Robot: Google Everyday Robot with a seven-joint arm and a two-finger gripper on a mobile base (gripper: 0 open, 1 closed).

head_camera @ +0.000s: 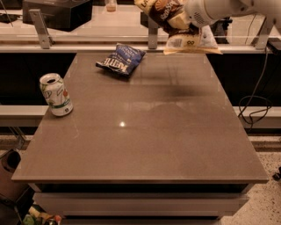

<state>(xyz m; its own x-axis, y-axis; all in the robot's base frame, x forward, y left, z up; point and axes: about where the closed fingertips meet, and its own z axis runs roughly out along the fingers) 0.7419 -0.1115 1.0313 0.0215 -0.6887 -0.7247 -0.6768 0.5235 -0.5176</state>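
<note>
Three containers are showing: two snack bags and one drink can. The gripper is hanging in the air over the far right part of the table, and it is clamping a brown chip bag, which is dangling tilted with its pale lower end pointing right. That bag is touching nothing on the tabletop and is casting a soft shadow on the surface beneath. A blue chip bag is lying flat near the far edge, left of the held bag and well apart from it; it is looking puffed and closed. A green and white can is standing upright near the left edge, well apart from both bags. Whether anything is sitting inside the can cannot be told, and what either bag is holding is hidden by its wrapper.
</note>
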